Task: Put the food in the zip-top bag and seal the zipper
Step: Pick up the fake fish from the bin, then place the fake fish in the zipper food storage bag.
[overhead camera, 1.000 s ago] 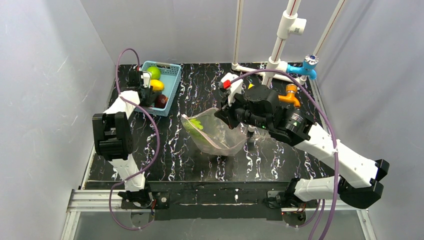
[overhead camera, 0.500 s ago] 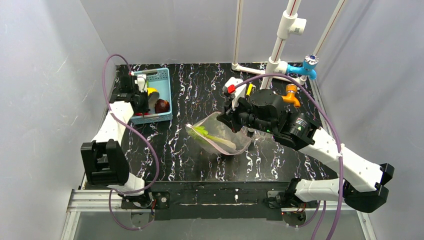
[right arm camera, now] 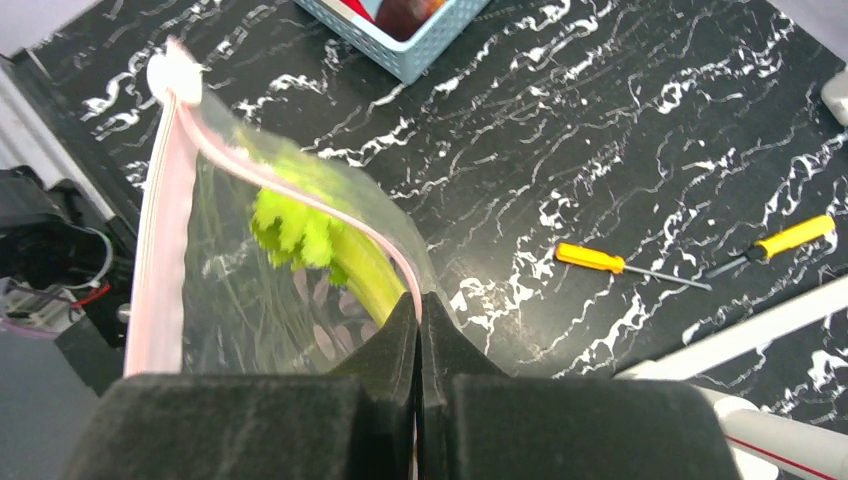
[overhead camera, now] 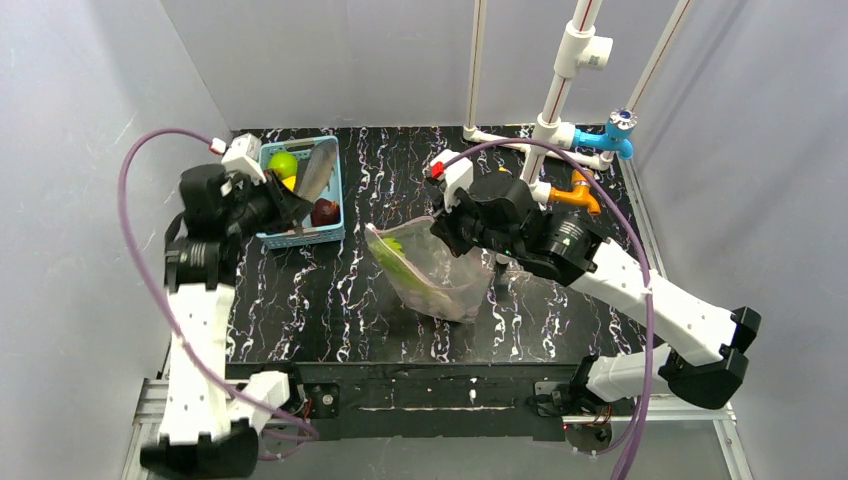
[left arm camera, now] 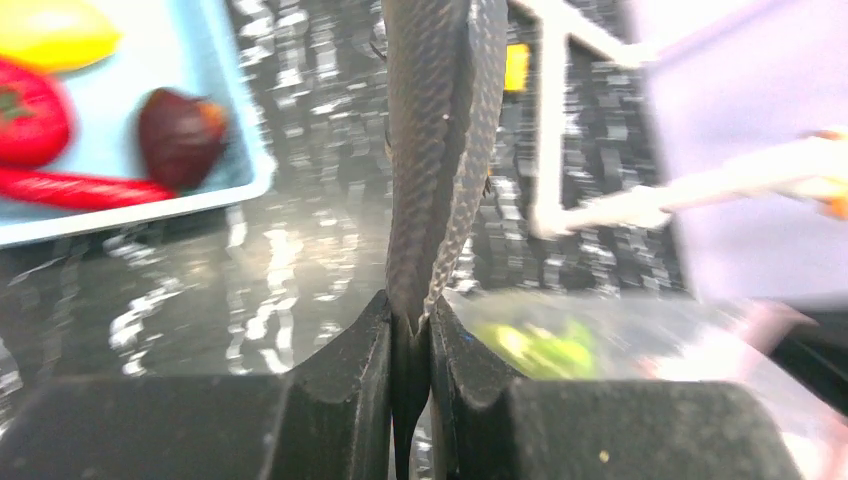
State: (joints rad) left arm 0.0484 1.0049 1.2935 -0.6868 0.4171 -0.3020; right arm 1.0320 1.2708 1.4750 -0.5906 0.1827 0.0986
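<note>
clamped by its tip ahead of the left gripper point(left arm camera: 410, 315), the grey scaly piece point(left arm camera: 430, 150) is clear of the zip-top bag point(right arm camera: 230, 300) rim pinched in the right gripper point(right arm camera: 418, 305).

You see your left hand point(left arm camera: 408, 340) at bottom centre clamped on a grey scaly piece point(left arm camera: 432, 150) running to the top edge. Upper left, the blue basket point(left arm camera: 215, 60) holds yellow fruit point(left arm camera: 55, 30), red pepper point(left arm camera: 30, 125), chili point(left arm camera: 80, 188) and a dark red piece point(left arm camera: 178, 135); lower right, blurred green leek point(left arm camera: 535, 345) in the zip-top bag point(left arm camera: 700, 350)
</note>
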